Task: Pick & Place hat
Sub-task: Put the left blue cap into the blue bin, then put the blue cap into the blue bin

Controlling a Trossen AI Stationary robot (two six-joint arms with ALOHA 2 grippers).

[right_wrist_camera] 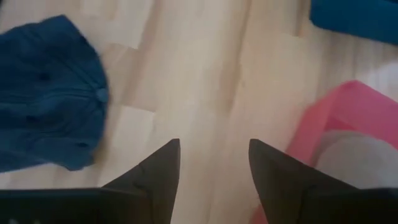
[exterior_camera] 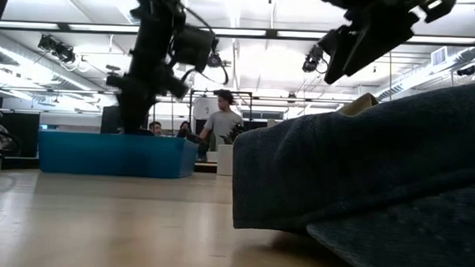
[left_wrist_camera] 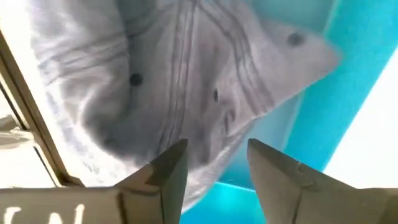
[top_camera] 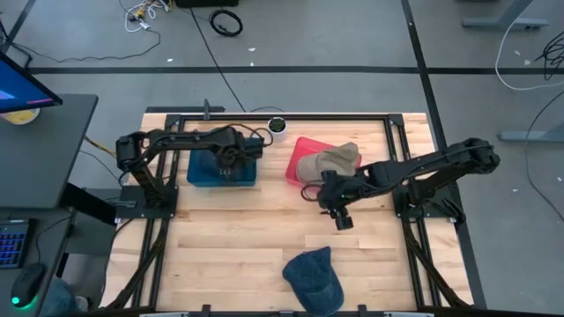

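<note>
A dark blue denim hat (top_camera: 315,277) lies flat on the table near its near edge; it fills the low view's right side (exterior_camera: 379,162) and shows in the right wrist view (right_wrist_camera: 46,93). A grey hat (left_wrist_camera: 174,81) lies inside the blue bin (top_camera: 198,172). My left gripper (left_wrist_camera: 214,149) hangs open just over that hat, inside the bin (top_camera: 231,163). A tan hat (top_camera: 328,163) rests in the red bin (top_camera: 304,150). My right gripper (right_wrist_camera: 214,149) is open over bare wood (top_camera: 342,220), between the red bin and the blue hat.
The blue bin (exterior_camera: 114,154) and the red bin (right_wrist_camera: 336,118) stand side by side at the table's far half. A small dark round object (top_camera: 278,124) sits at the far edge. Bare wood lies between the bins and the blue hat. People stand in the room beyond the table.
</note>
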